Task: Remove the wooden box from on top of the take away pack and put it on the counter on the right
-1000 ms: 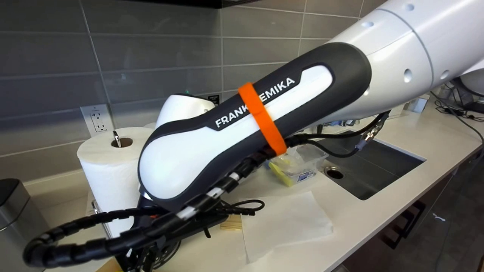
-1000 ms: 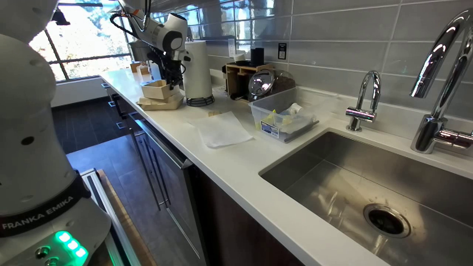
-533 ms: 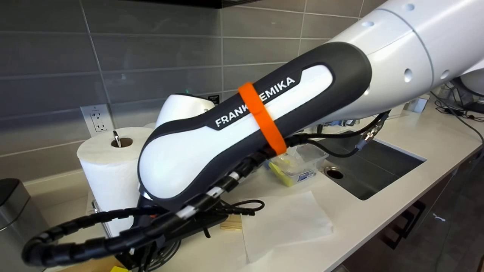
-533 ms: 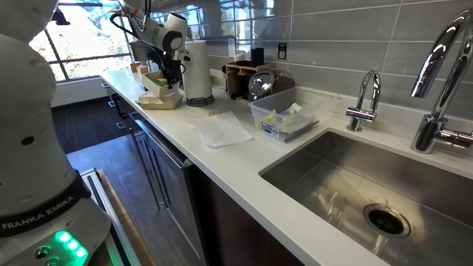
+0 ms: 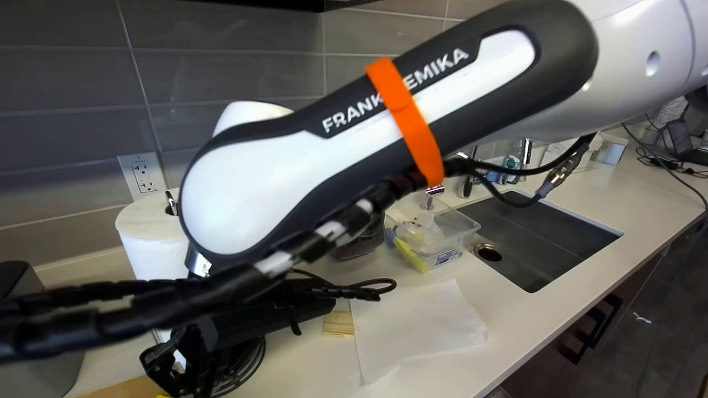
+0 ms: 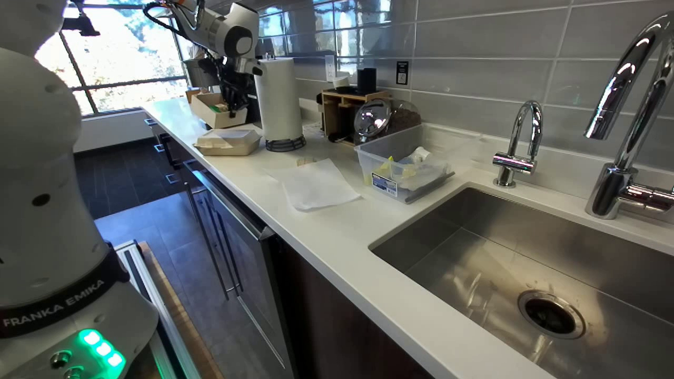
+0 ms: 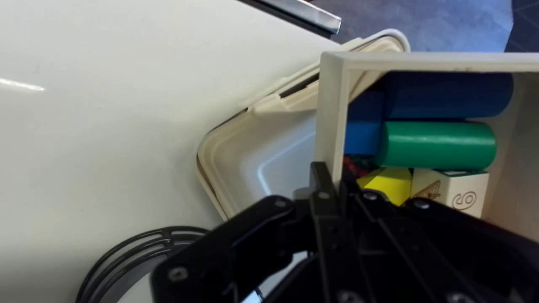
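Wooden box (image 7: 330, 118) held over the take-away pack (image 6: 226, 146)

The pincer (image 7: 335, 179) is drawn together on one wall of the box, one finger outside the wall and one inside it; the box, open side up, hangs over part of the pack and shows above and beyond it in an exterior view; inside it lie a blue cylinder (image 7: 448, 94), a green cylinder (image 7: 438, 144), a blue block (image 7: 363, 124), a yellow block (image 7: 389, 184) and a white block (image 7: 467, 193) printed with a number; the pack rests on the pale surface (image 6: 337, 226), near the front edge and beside a paper towel roll (image 6: 279, 100) on a black wire stand (image 6: 285, 143).

Farther along the surface, in both exterior views, lies a sheet of white paper (image 6: 320, 187) with a wood block (image 5: 338, 325) just beside it; a clear plastic tub (image 6: 388, 145) with yellow things (image 6: 387, 168) in it stands near the paper, just beside a metal sink (image 6: 526, 250); behind the sink rise a large tap (image 6: 606, 184) and a small tap (image 6: 513, 163); the arm (image 5: 343, 177), with an orange band (image 5: 406, 121) round it, crosses an exterior view and hides much of what lies beneath.
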